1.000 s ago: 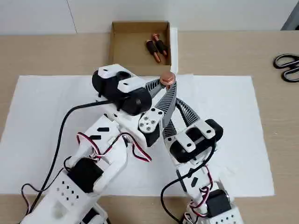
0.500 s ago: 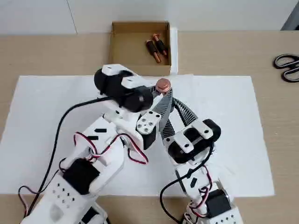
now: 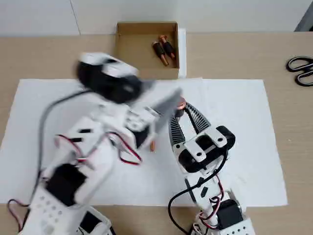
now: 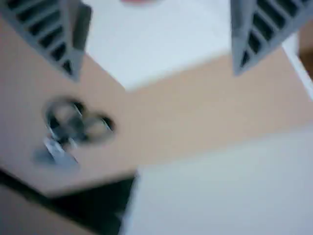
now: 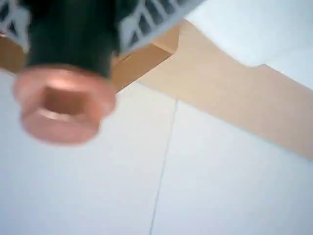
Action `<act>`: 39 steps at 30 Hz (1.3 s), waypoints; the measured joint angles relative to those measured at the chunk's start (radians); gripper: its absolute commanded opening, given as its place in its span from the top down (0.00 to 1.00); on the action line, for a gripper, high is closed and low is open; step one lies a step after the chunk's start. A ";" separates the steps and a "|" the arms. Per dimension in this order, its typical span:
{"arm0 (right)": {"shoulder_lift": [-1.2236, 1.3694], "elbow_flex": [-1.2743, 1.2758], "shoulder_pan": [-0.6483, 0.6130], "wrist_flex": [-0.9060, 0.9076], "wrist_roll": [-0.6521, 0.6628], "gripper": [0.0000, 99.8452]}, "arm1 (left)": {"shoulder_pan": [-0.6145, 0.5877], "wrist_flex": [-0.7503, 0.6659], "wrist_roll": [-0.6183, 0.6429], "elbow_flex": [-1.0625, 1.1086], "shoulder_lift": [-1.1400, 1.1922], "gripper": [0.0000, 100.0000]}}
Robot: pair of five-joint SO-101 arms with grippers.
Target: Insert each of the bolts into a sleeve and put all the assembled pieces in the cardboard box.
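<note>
Held in the right pincer at the high view's centre, the black sleeve with its copper bolt looks small, rigid, light and slick, best gripped across the sleeve; the left pincer gapes wide.

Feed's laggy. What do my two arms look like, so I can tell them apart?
Both the left arm and right arm have white shells with black servo blocks. Their fingers are grey, tapered and ribbed. Red, white and black wires loop along the left; a black cable trails the right.
</note>
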 measured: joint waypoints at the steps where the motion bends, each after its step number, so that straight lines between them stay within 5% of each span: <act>1: 0.000 0.000 0.000 0.000 0.000 1.00 | -0.037 0.006 -0.003 -0.020 -0.003 0.93; 3: 0.000 0.000 0.003 0.020 0.000 1.00 | -0.107 0.040 0.002 -0.035 -0.006 1.00; 15: 0.000 -0.015 -0.055 0.261 -0.020 1.00 | -0.393 0.339 -0.014 0.201 -0.361 0.99; 21: 0.097 -0.127 0.109 0.275 -0.083 1.00 | -0.410 0.351 -0.057 0.502 -0.646 0.99; 27: 0.439 -0.330 0.180 0.275 -0.083 1.00 | -0.410 0.308 -0.060 0.692 -0.776 0.99; 39: 1.257 -1.022 0.196 0.229 -0.095 1.00 | -0.419 0.230 -0.060 0.717 -0.875 0.99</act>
